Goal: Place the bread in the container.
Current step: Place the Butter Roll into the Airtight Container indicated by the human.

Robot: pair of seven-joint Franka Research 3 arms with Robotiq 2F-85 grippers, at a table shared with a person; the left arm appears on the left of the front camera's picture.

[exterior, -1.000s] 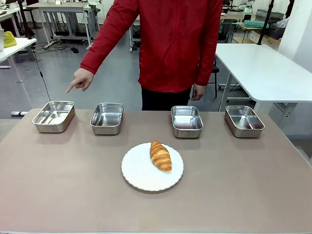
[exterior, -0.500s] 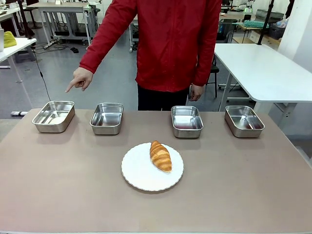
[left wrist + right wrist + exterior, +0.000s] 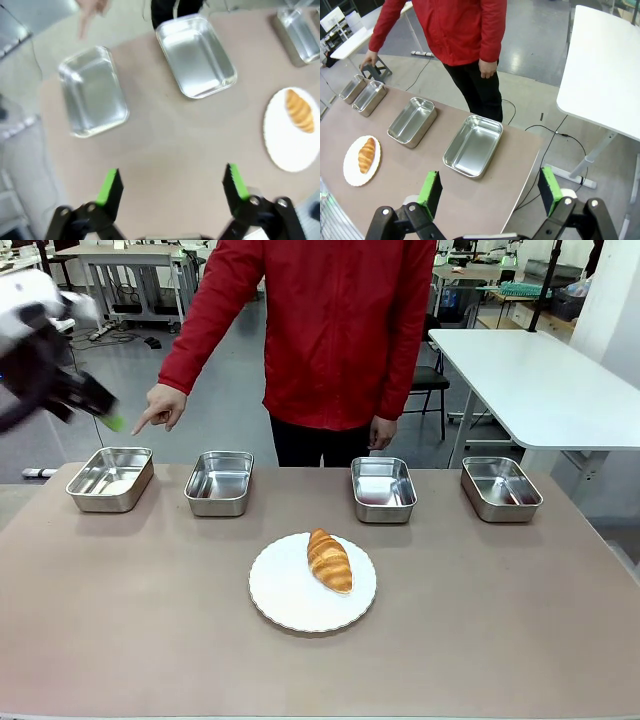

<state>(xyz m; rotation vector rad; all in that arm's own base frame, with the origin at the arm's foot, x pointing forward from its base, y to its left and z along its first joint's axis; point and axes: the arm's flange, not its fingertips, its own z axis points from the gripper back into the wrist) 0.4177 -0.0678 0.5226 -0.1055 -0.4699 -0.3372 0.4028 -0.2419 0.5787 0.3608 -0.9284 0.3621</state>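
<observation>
Green pads stood wide apart on your left gripper, which held nothing and hung high above the left end of the table, looking down on bare tabletop; in the front view it was blurred. Your right gripper was likewise spread wide and empty, high off the table's right end. Outward from the left gripper lay the container, the leftmost steel pan, with nothing in it. The person's hand pointed a finger down towards it from just beyond the far edge, so I judged it to be the chosen one rather than the neighbouring pan beside it. The bread sat well apart from the container, on the white plate at the middle of the table, towards the plate's far right part. Its long axis ran roughly from you towards the person, the far tip leaning a little to your left and the near end to your right. The pick called for turning the wrist so the fingers closed across the short width at the thick middle. It also called for a straight descent, a gentle squeeze that spared the flaky crust, and pads kept off the plate.
</observation>
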